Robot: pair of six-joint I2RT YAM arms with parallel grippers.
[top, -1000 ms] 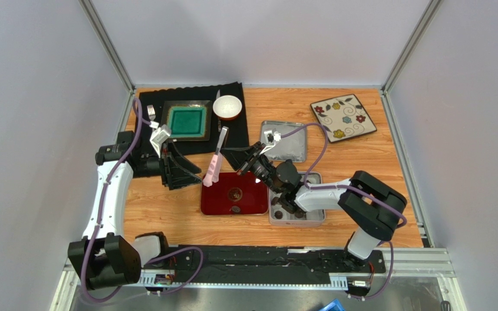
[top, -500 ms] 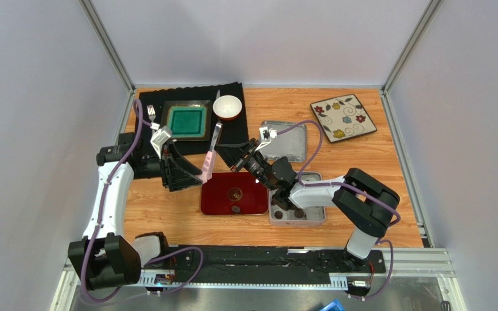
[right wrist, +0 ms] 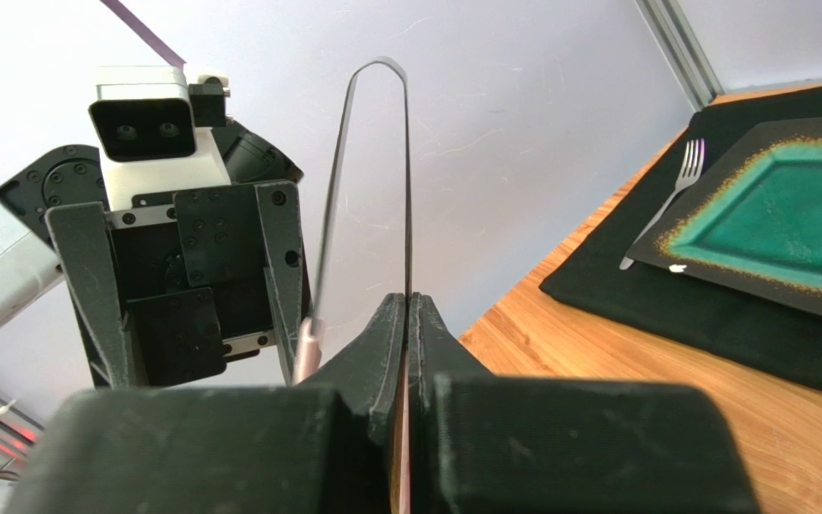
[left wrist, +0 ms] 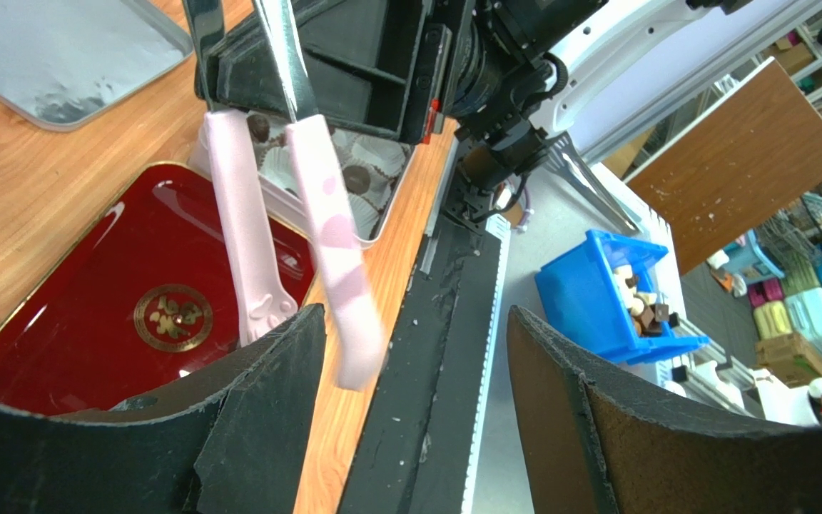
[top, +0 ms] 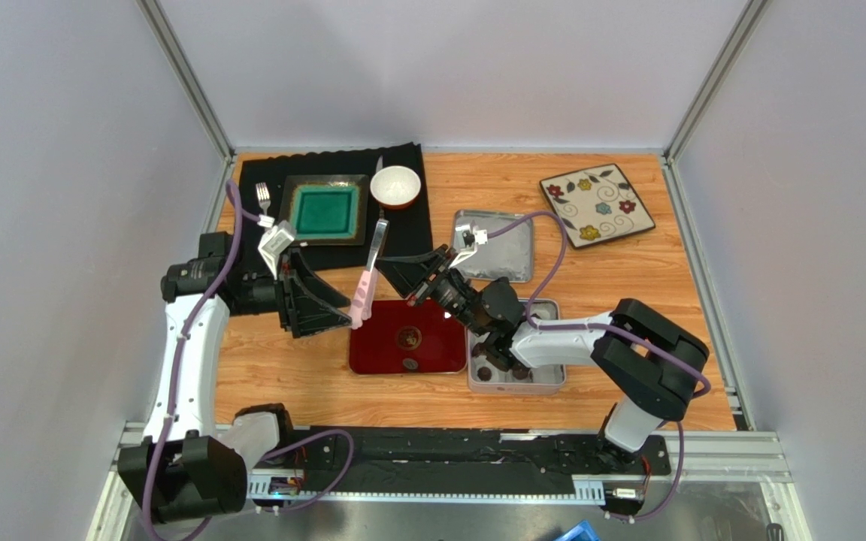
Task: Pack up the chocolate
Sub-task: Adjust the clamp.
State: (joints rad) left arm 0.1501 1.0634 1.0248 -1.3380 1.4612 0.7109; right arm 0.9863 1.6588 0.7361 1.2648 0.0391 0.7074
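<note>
Top external view shows the right claw (top: 395, 271) clamped shut on the tongs (top: 364, 295); the left claw (top: 319, 302) gapes beside their pink tips, holding nothing; the chocolate (left wrist: 357, 178) sits in the tin (top: 517, 388); we fear an off-centre handover could drop the tongs onto the red tray (top: 381, 358).

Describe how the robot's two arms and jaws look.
Both the left arm and right arm have white links between bulky black joints. A lilac cable runs along each to a small white wrist camera. The jaws are matte black, wedge-shaped, with rough inner faces.
</note>
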